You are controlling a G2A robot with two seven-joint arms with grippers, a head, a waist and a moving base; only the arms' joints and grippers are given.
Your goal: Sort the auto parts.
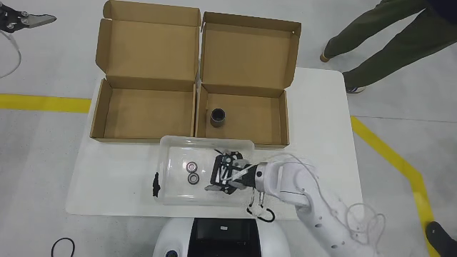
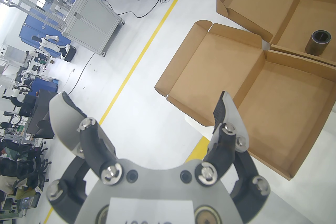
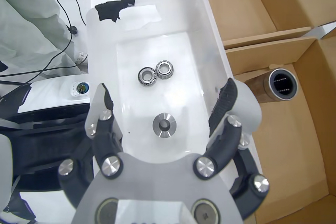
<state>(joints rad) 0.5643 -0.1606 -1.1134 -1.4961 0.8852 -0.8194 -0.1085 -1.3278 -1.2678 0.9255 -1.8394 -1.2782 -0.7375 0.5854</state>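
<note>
My right claw hangs over the clear plastic bin with its fingers spread wide and nothing between the pads. A cone-shaped metal bushing with a centre hole lies on the bin floor, between the two fingers and close to the palm. Further ahead of the fingertips, two ring bearings sit just beside each other, also on the bin floor. A strip of black tape is stuck on the bin's far end wall, beyond the bearings. Off to the side of one finger, past the bin wall, a dark cylinder sleeve stands in the right cardboard box.

My left claw is also spread open and holds nothing. From the top it sits off the table, out over the floor, well apart from the bin. The left cardboard box lies ahead of it with its lid folded back. The right box with the sleeve is just behind that one.
</note>
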